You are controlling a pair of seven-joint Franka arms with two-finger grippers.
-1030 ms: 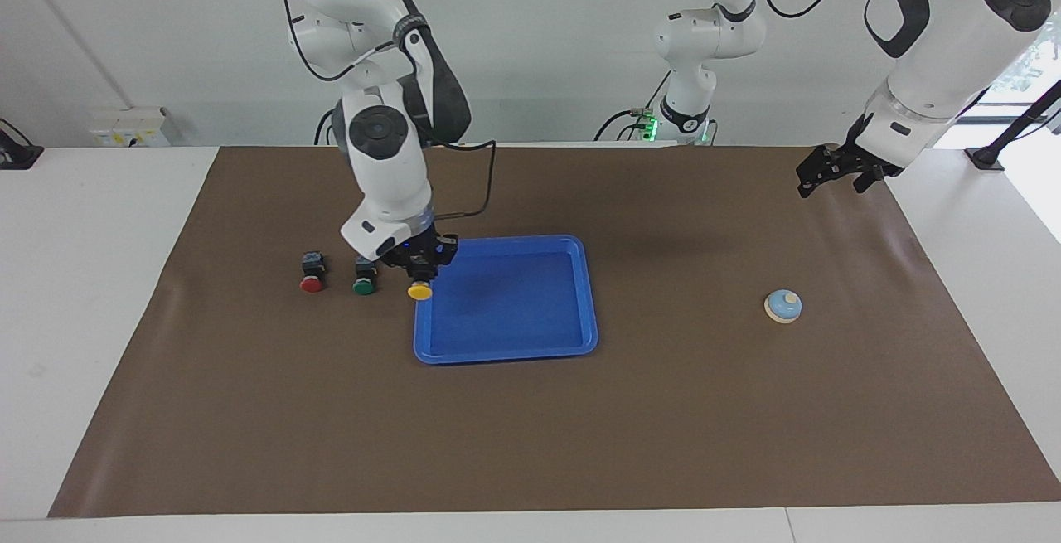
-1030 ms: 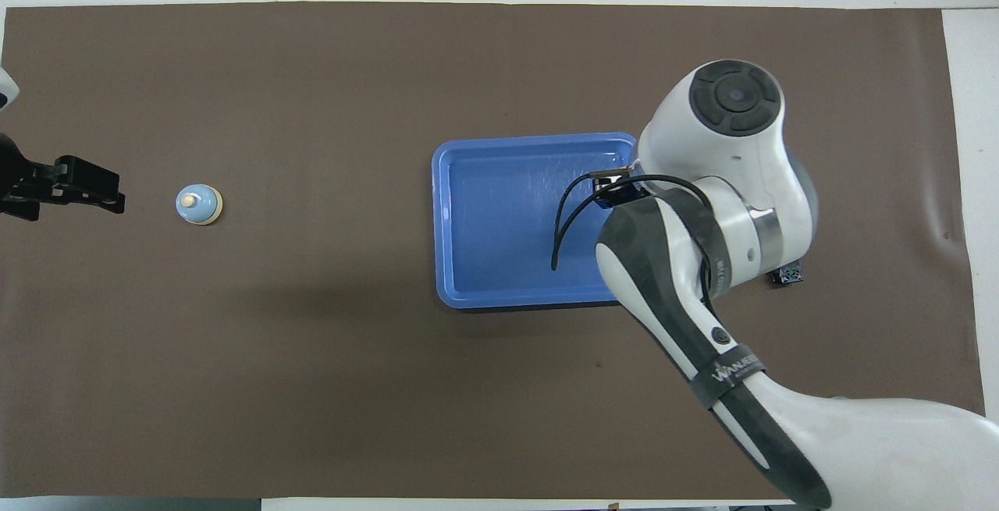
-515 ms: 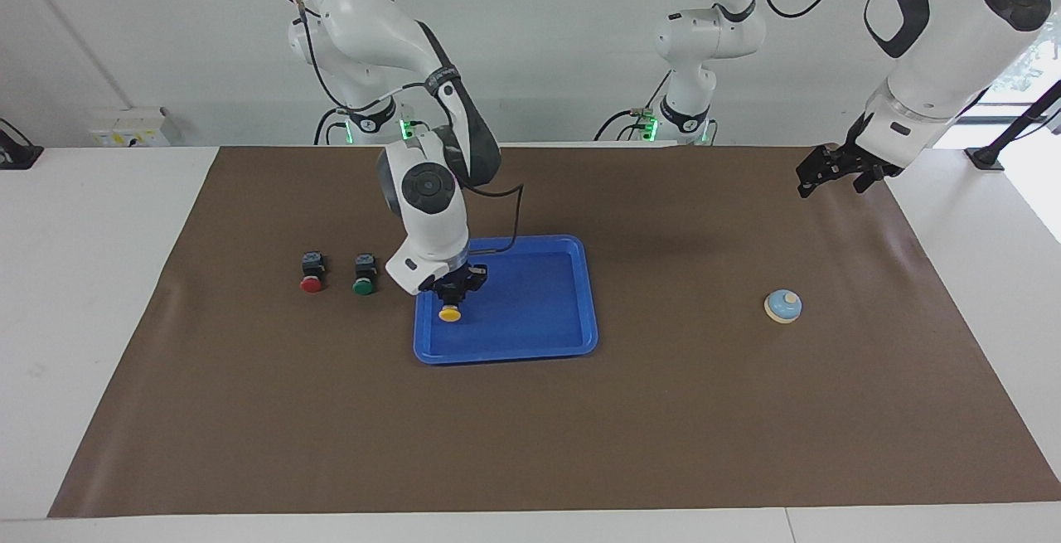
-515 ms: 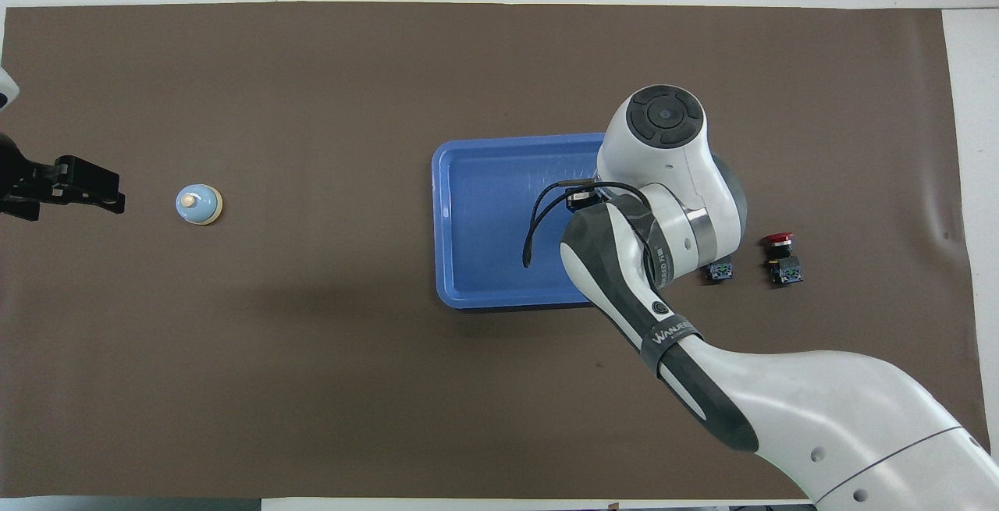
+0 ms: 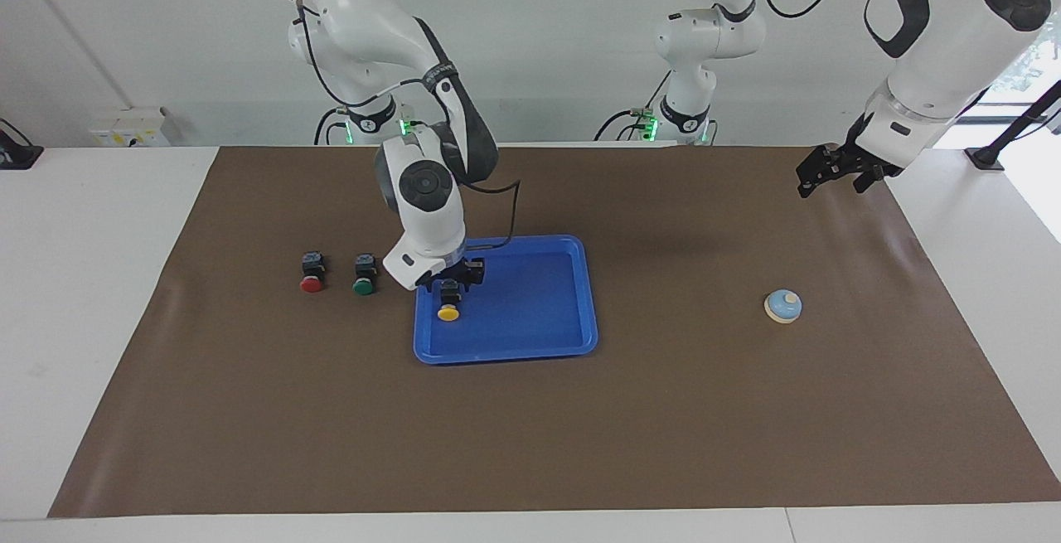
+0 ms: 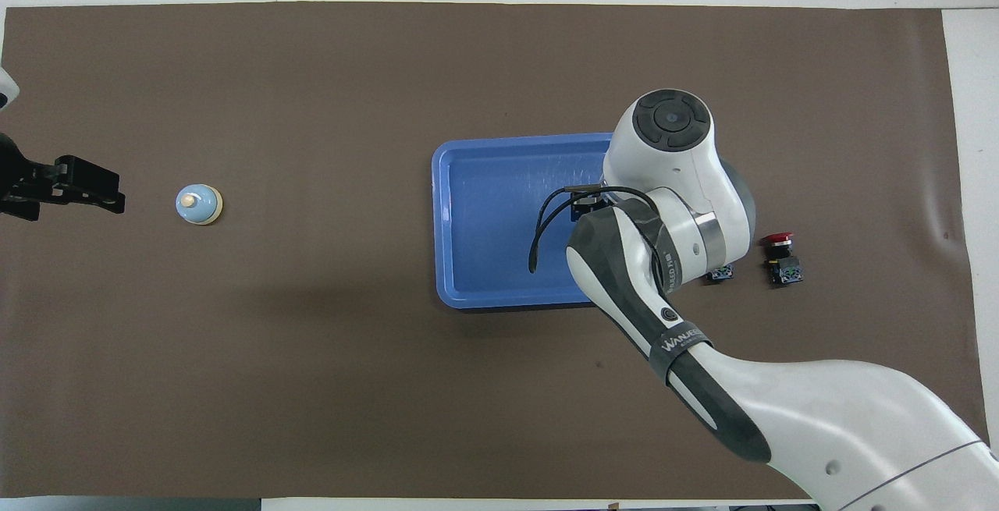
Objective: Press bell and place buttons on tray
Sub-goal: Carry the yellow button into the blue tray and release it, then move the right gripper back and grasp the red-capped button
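Observation:
The blue tray [image 5: 539, 336] lies mid-table and also shows in the overhead view [image 6: 484, 222]. My right gripper [image 5: 452, 278] is low over the tray's end toward the right arm, directly above the yellow button [image 5: 448, 312]. That button is inside the tray and hidden in the overhead view. It is no longer held. The green button [image 5: 364, 285] and the red button [image 5: 312, 283] lie on the mat beside the tray, toward the right arm's end. The bell [image 5: 782, 306] stands toward the left arm's end. My left gripper [image 5: 804, 186] waits, open and empty, in the air beside the bell.
A brown mat [image 5: 530, 443] covers the table. In the overhead view the right arm [image 6: 663, 183] covers part of the tray and part of the green button [image 6: 719, 274]. The red button [image 6: 779, 240] and the bell [image 6: 198, 204] show in full.
My right gripper carried the yellow button from the tray's edge in over the tray and down to its floor, then opened and let it go. The left arm has not moved.

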